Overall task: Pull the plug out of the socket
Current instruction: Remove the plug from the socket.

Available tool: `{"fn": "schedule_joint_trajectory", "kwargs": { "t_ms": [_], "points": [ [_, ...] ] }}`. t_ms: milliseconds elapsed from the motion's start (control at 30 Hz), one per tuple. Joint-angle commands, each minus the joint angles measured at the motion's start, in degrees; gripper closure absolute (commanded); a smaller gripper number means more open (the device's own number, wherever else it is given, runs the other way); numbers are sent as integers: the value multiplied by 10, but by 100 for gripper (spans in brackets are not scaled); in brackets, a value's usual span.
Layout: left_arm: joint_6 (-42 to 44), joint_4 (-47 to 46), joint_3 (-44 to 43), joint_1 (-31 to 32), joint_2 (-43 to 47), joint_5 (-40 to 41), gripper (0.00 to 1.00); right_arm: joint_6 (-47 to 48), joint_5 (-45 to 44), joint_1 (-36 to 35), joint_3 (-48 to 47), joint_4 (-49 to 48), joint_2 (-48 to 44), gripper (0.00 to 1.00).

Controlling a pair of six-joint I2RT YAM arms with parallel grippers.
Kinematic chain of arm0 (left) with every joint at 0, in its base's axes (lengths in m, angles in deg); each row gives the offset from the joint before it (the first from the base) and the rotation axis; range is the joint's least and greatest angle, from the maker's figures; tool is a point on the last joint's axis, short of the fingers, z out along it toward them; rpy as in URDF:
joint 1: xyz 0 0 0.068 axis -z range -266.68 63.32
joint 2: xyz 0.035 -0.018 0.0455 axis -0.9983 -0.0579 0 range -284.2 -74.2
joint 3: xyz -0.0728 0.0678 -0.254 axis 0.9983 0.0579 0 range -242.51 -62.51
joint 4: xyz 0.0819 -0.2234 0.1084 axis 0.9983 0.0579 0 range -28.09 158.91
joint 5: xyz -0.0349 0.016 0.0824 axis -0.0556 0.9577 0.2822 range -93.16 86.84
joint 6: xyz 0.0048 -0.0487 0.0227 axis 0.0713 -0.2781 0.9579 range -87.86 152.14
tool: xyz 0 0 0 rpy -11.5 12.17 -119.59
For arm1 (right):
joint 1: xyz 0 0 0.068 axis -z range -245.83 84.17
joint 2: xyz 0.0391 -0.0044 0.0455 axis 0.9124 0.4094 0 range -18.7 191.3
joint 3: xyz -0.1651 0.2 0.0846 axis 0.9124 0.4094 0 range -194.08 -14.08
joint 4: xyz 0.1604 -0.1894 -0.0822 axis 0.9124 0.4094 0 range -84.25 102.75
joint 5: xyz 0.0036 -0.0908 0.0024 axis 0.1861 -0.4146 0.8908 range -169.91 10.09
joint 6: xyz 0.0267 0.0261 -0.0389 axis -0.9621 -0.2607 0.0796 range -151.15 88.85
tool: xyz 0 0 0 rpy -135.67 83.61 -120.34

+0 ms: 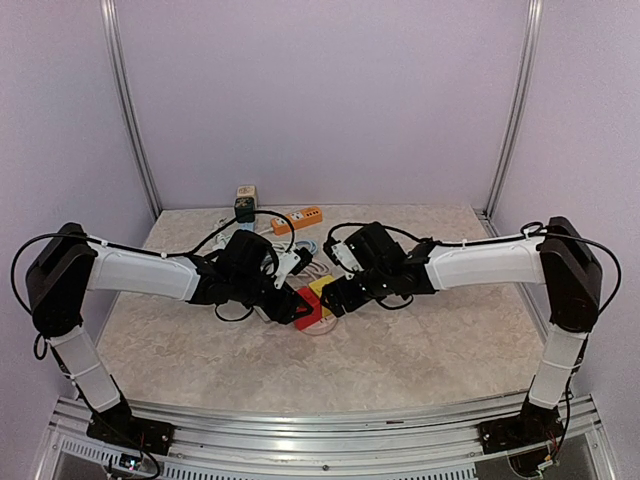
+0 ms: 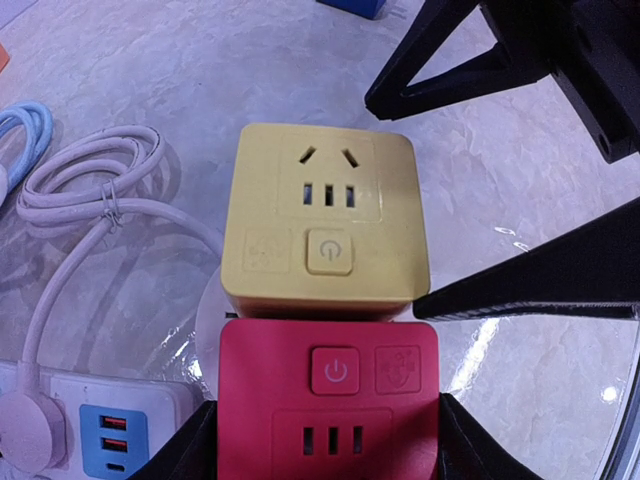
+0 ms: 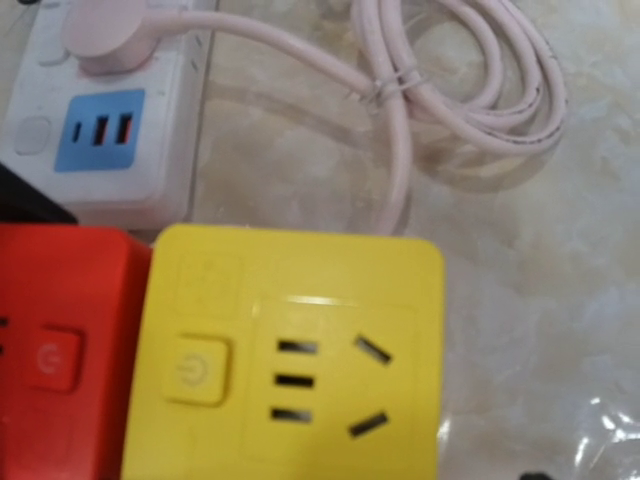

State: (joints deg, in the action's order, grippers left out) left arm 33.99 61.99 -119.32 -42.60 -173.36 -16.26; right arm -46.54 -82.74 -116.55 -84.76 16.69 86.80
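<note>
Yellow plug cube (image 2: 325, 215) is being found seated against the red socket cube (image 2: 330, 400), mid-way across the table (image 1: 420, 350) — separation not yet done. The red socket cube is being clamped by the left gripper (image 2: 325, 440); the right gripper (image 2: 392, 200) is being held apart astride the yellow one. The joined long axis is being laid arm to arm — yellow end toward the right arm, faces up.

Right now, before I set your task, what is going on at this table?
A red cube and a yellow cube sit plugged together on the table. The left gripper clamps the red cube's sides. The right gripper stands open around the yellow cube, not gripping it. The two cubes are not yet pulled apart.
</note>
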Motion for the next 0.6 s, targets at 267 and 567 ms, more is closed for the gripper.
{"fn": "schedule_joint_trajectory", "kwargs": {
  "t_ms": [267,567],
  "points": [
    [10,21,-3,7,-13,-26,71,3,-48,-14,-32,17,33,24],
    [11,21,-2,7,-14,-26,72,-4,-47,-14,-32,11,37,36]
  ]
}}
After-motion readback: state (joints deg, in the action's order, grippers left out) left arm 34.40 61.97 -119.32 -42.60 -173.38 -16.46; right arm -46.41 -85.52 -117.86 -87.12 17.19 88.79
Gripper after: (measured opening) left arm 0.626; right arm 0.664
